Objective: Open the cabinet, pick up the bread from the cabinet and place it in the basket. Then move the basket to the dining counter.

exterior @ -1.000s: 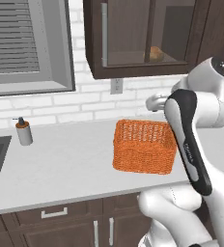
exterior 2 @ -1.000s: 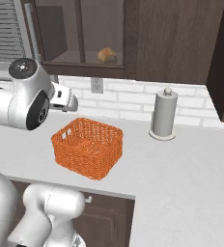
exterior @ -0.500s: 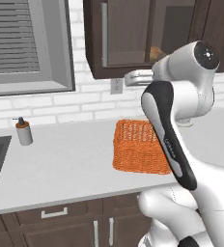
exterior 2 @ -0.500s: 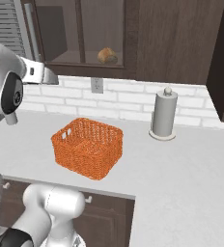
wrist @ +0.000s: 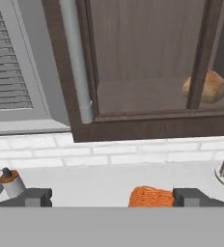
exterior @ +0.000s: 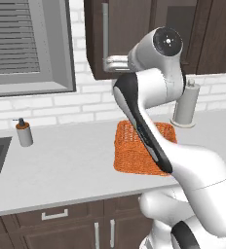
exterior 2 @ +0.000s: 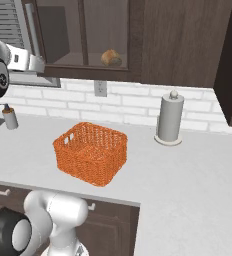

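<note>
We see the tool (wrist: 112, 197) released, its fingers (wrist: 33, 197) spread wide, raised in front of the closed cabinet (wrist: 143, 126) near its long handle (wrist: 77, 62). The bread (exterior 2: 111, 57) lies on the shelf behind the glass door. The basket (exterior 2: 91, 152) sits on the table (exterior 2: 188, 175), beside a paper towel roll (exterior 2: 170, 118).

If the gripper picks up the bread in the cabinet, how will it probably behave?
The bread is a small rounded loaf, so it probably weighs little and may roll when nudged on the flat shelf. Its golden crust looks matte, so likely not slippery, though a hard squeeze could dent it. It lies behind the cabinet glass, door not yet open.
</note>
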Motion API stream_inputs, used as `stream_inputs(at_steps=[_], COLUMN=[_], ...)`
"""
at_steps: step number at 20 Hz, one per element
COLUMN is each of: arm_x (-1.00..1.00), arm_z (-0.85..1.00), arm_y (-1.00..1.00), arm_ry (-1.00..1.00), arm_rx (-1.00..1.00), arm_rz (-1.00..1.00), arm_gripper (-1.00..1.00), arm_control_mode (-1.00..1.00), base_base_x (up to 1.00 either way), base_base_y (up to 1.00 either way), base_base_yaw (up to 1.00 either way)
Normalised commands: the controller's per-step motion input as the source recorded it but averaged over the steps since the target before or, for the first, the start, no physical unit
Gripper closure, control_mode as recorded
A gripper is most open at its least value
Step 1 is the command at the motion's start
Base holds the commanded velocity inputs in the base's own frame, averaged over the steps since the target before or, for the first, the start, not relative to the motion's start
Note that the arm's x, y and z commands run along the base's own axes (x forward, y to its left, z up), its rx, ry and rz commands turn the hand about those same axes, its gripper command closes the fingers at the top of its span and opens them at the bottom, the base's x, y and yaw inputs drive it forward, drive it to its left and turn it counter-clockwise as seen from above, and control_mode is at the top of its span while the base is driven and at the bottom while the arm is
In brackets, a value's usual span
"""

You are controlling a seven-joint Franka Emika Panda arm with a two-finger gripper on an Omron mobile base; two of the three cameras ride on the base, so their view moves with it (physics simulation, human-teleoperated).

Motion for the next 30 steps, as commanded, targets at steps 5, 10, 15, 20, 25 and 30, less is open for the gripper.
stream_inputs(at_steps=[5,10,15,20,25,30], arm_x=[0.42,0.25,0.01,0.26,0.48,0.45], arm_z=[0.23,0.15,0.1,0.0,0.0,0.0], arm_y=[0.01,0.06,0.07,0.1,0.14,0.08], arm_ry=[-0.04,-0.05,-0.06,-0.09,-0.02,0.0], arm_rx=[0.0,0.0,0.0,0.01,0.02,0.03], arm_rz=[-0.05,0.0,0.0,0.0,0.0,0.0], arm_gripper=[-1.0,-1.0,-1.0,-1.0,-1.0,-1.0], arm_control_mode=[-1.0,-1.0,-1.0,-1.0,-1.0,-1.0], base_base_x=[0.0,0.0,0.0,0.0,0.0,0.0], base_base_y=[0.0,0.0,0.0,0.0,0.0,0.0], base_base_yaw=[0.0,0.0,0.0,0.0,0.0,0.0])
